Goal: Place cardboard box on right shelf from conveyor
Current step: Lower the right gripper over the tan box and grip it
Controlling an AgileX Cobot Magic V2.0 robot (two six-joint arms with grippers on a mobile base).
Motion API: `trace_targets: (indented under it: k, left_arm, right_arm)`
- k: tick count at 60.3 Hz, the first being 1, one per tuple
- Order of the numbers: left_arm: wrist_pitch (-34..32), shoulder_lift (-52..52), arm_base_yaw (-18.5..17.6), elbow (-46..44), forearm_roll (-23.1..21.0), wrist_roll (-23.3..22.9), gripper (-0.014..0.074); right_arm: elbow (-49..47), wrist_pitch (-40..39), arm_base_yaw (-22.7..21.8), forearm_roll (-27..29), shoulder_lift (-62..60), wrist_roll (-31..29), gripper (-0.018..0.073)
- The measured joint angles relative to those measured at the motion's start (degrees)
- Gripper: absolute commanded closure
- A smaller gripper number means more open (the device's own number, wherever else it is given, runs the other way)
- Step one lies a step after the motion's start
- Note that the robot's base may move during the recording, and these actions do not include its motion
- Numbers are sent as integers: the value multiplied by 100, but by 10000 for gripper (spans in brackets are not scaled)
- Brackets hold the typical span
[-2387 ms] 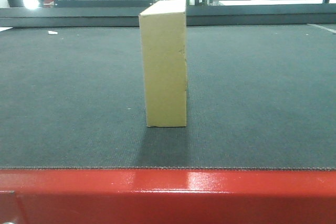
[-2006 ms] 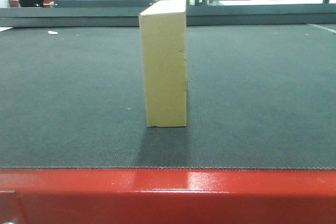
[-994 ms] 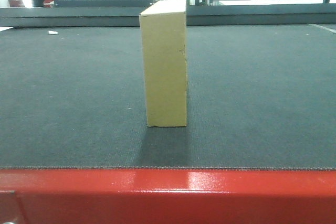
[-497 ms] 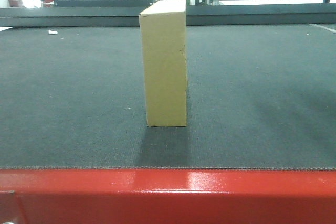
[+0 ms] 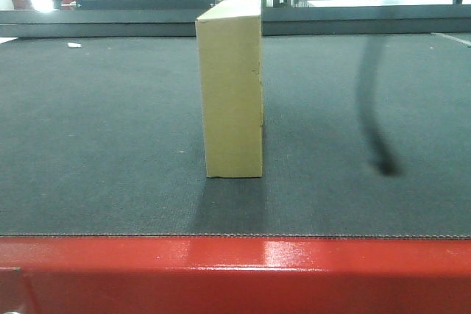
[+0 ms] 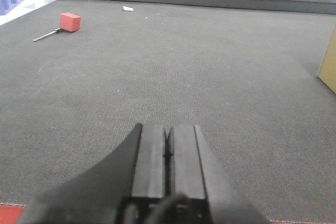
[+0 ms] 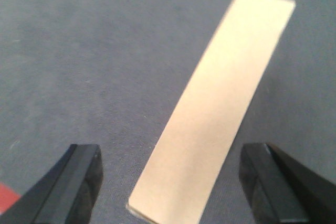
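The cardboard box (image 5: pixel 232 86), plain tan-yellow, stands upright on its narrow edge in the middle of the conveyor (image 5: pixel 110 123). From above, my right gripper (image 7: pixel 170 161) hangs open over the box's narrow top face (image 7: pixel 220 98). One dark finger (image 7: pixel 84 174) is to its left and the other to its right, neither touching it. My left gripper (image 6: pixel 167 132) is shut and empty, low over the belt (image 6: pixel 157 66). Only an edge of the box (image 6: pixel 329 69) shows far to its right. The right shelf is out of view.
The conveyor's red frame (image 5: pixel 235 273) runs along the near edge. A small red block on a thin rod (image 6: pixel 68 21) and a white scrap (image 6: pixel 127 8) lie far back left on the belt. A dark arm shadow (image 5: pixel 372 108) falls on the belt right of the box.
A dark curved shadow has appeared on the belt to the right of the box. The box has stayed where it was.
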Motion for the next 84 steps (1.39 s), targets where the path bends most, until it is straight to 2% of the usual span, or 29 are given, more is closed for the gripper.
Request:
trace_targets:
  k: [10, 18, 68, 71, 75, 84]
  left_arm:
    - [0, 0, 0, 0, 0, 0, 713]
    - [0, 0, 0, 0, 0, 0, 713]
    - [0, 0, 0, 0, 0, 0, 713]
    - [0, 0, 0, 0, 0, 0, 713]
    - [0, 0, 0, 0, 0, 0, 713]
    - [0, 0, 0, 0, 0, 0, 712]
  right_arm:
    - [-1054, 1007, 216, -706, 796, 1234, -65]
    - [-1496, 1280, 240, -938, 1189, 1559, -65]
    - [-1573, 1311, 154, -1174, 2165, 1706, -57]
    - [-1573, 1311, 130, -1174, 2213, 1706, -22]
    - [-1573, 1311, 90, -1152, 2249, 1706, 74]
    - [-1573, 1311, 13, -975, 2250, 1719, 397]
